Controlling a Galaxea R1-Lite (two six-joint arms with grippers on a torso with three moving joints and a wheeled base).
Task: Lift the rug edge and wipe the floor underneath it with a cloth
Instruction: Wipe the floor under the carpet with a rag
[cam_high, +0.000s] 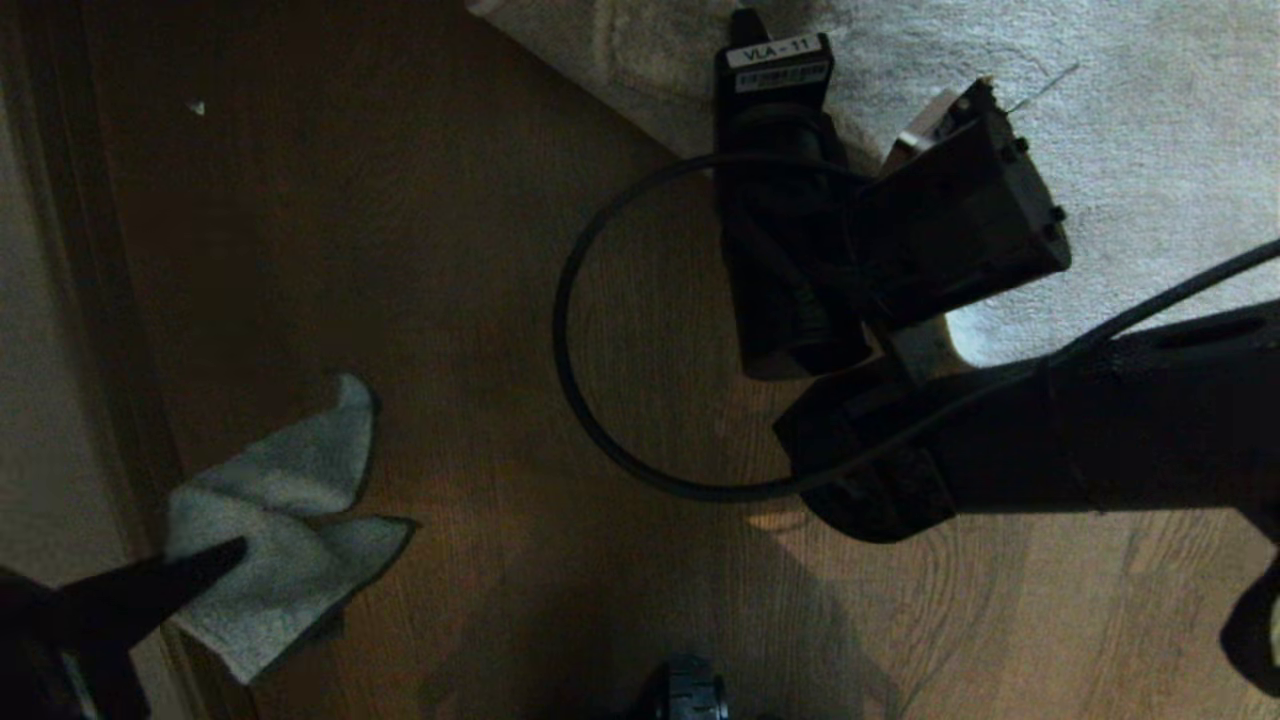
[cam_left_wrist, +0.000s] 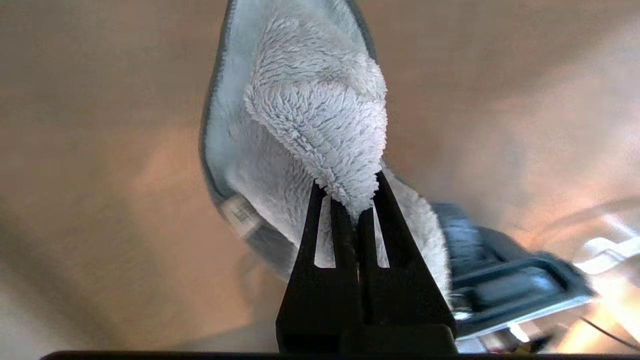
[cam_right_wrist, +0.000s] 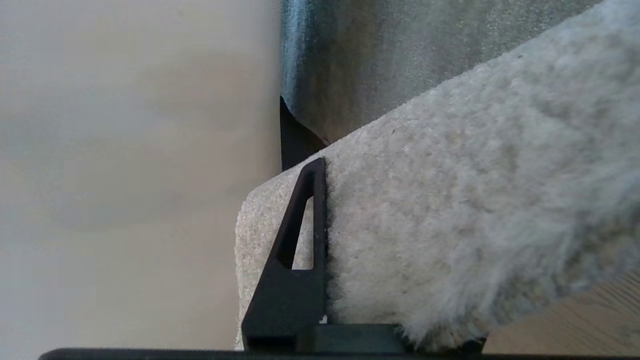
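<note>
Head view: label reads "VLA-11" — left hand clamps cloth, right hand rug edge.

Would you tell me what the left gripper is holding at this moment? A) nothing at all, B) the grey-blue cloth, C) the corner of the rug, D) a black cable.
B: in the left wrist view the left gripper has its fingers pinched shut on a fold of the cloth, and the head view shows that cloth at the gripper's tip, low on the left over the floor.
</note>
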